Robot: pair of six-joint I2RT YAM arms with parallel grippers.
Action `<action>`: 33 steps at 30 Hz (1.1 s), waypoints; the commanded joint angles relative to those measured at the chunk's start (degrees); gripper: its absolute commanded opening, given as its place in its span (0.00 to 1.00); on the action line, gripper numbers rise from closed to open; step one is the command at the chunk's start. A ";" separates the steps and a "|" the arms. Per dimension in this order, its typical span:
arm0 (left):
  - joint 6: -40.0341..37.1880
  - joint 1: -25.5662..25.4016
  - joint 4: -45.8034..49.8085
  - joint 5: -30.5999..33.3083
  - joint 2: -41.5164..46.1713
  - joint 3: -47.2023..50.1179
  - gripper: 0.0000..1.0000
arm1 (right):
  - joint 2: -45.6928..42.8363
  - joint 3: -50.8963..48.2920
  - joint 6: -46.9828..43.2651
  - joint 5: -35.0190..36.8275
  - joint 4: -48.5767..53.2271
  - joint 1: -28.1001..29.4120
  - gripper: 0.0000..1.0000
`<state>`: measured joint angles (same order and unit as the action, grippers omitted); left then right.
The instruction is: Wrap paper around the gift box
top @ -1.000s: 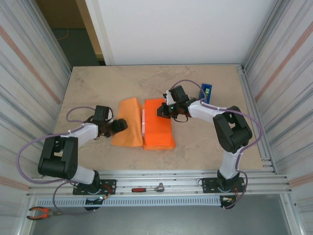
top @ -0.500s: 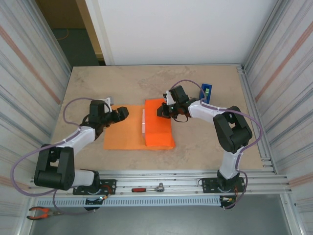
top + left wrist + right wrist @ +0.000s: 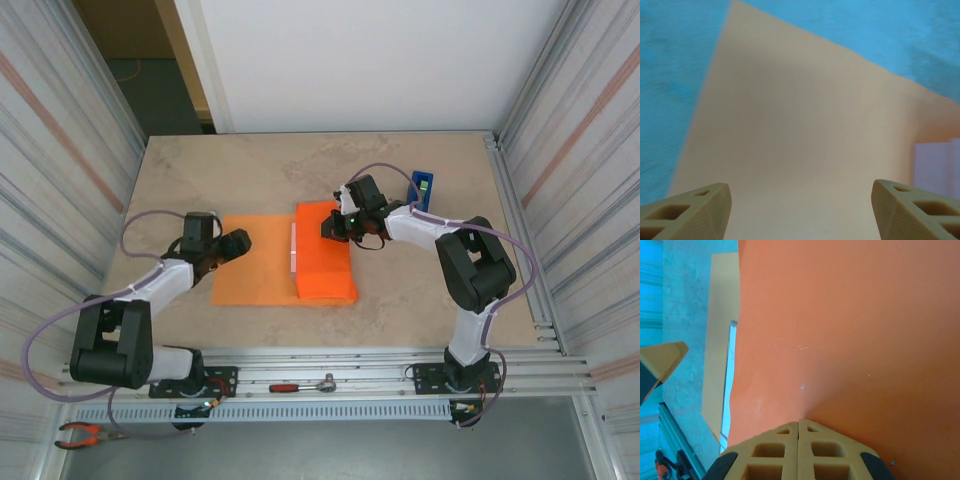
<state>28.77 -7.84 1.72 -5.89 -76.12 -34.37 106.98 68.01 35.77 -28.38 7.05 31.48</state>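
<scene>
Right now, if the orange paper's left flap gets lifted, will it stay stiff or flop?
Likely floppy: the paper lies flat at left yet drapes over the gift box, so a lifted edge should sag. Probably light and apt to slide on the smooth table, though the shut right end effector on the folded part should anchor it.

The 2 arms reach inward from their bases, elbows bent. Left end effector (image 3: 240, 241) points right, its fingers (image 3: 700, 202) spread wide apart. Right end effector (image 3: 329, 228) points left, fingers pressed together.
</scene>
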 commanded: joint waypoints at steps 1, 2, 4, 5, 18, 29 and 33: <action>0.73 0.93 4.20 5.38 -0.28 0.07 0.75 | 3.96 -2.66 0.62 3.13 3.94 0.16 0.00; 0.59 1.06 4.25 5.36 -0.89 -0.06 0.75 | 3.96 -2.66 0.54 3.15 3.90 0.14 0.00; 0.36 1.16 4.48 5.54 -2.17 -0.39 0.75 | 4.00 -2.59 0.54 3.09 3.94 0.11 0.00; 0.31 1.15 4.50 5.56 -2.83 -0.50 0.75 | 3.93 -2.62 0.53 3.01 3.94 0.16 0.00; 2.70 1.07 8.13 3.92 -7.82 -2.43 0.75 | 3.49 -2.71 0.44 2.89 3.86 0.07 0.00; 6.42 1.07 10.37 9.57 -1.14 -0.39 0.77 | 3.33 -2.88 0.36 2.79 3.94 -0.09 0.00; 5.69 1.13 10.07 7.93 -2.73 -0.78 0.77 | 3.29 -2.86 0.35 2.79 3.88 -0.11 0.00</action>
<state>33.89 -6.85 10.48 1.58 -78.74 -35.11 106.98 68.01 35.77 -28.58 7.03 31.38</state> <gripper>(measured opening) 0.770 0.058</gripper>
